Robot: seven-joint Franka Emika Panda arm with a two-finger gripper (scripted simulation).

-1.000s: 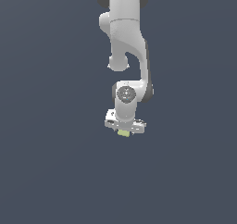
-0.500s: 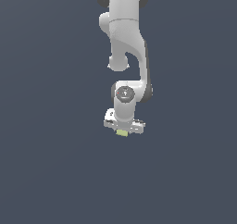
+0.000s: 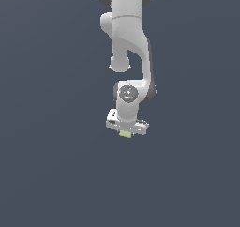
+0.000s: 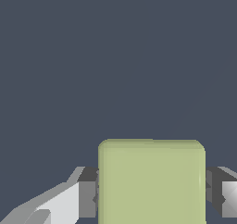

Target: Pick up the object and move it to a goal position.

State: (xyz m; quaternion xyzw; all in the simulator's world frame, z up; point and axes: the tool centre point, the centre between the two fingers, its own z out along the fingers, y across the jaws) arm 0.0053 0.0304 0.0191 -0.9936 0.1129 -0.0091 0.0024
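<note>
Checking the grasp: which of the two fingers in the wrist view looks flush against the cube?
Both. The cube fills the gap, each dark fingertip touching a side. The gripper is shut on it; no other object shows.

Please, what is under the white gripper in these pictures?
Under the gripper the pale yellow-green cube peeks out, clamped between the fingers. Beyond it only plain dark background shows. The cube's far face is hidden.

The backdrop (image 3: 51,174) is 1 flat field of dark slate blue-grey — no seam or edge shows where a floor might meet a wall. Its tone is nearly uniform in the exterior view. The wrist view shows the same plain dark surface (image 4: 115,56) — evenly, softly lit.
</note>
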